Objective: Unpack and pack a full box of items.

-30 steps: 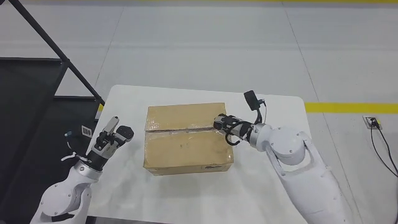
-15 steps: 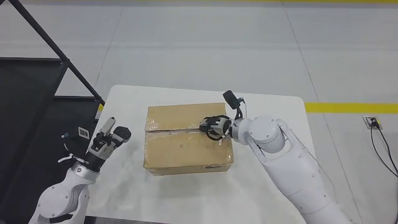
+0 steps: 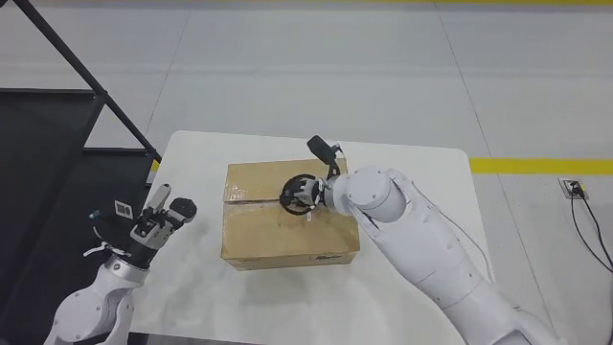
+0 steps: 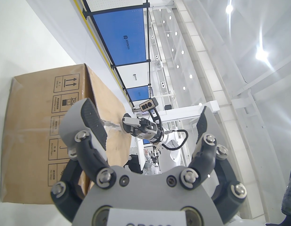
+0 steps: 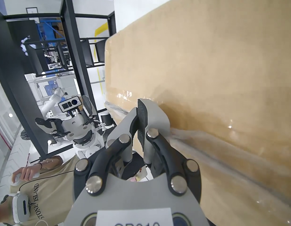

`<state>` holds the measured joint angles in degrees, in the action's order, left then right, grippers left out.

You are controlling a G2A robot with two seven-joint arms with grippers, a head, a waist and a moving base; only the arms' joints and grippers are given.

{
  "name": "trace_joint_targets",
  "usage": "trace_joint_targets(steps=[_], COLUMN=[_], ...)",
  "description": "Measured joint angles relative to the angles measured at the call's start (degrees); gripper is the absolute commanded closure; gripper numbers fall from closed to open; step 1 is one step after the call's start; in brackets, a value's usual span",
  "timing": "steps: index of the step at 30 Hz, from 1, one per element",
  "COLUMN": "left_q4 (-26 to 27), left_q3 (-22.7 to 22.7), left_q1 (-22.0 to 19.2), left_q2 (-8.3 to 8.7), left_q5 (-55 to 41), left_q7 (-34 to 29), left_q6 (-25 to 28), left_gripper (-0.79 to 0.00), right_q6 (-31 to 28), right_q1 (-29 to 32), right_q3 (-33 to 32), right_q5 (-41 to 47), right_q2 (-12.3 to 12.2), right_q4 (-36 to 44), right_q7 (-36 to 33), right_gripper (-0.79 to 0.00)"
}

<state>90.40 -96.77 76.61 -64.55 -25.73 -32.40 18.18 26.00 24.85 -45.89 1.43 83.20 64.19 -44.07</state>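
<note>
A closed cardboard box (image 3: pixel 287 225) stands in the middle of the white table (image 3: pixel 412 177), its top flaps held by a clear tape seam (image 3: pixel 251 202). My right gripper (image 3: pixel 292 195) is shut with nothing in it. It rests low on the box top at the seam, near the middle; up close, the box (image 5: pixel 206 71) and tape (image 5: pixel 218 147) lie right beside the pressed-together fingers (image 5: pixel 140 109). My left gripper (image 3: pixel 172 206) hangs open off the box's left end, apart from it. It faces the printed end wall (image 4: pixel 37 118), with the right gripper (image 4: pixel 127 124) beyond.
A black metal rack (image 3: pixel 57 134) stands just off the table's left side. Bare table surface lies in front of the box (image 3: pixel 287 297) and to its right. The table's left edge is close under my left arm.
My right gripper has slid left along the tape seam, from the box's right edge to about the middle of the top. My left gripper has drawn slightly back, away from the box.
</note>
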Motion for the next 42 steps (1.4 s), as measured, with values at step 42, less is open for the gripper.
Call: trace_joint_targets(steps=[42], left_q4=[-1.85], left_q3=[-3.38], left_q1=[1.26], left_q2=[0.42], left_q5=[-3.60], left_q7=[-2.99], left_q6=[0.99], left_gripper=[-0.785], right_q6=[-21.28], right_q1=[-10.05], right_q3=[9.03], right_q5=[8.03], right_q2=[12.71], right_q4=[-19.31], right_q7=[2.16], right_gripper=[0.000])
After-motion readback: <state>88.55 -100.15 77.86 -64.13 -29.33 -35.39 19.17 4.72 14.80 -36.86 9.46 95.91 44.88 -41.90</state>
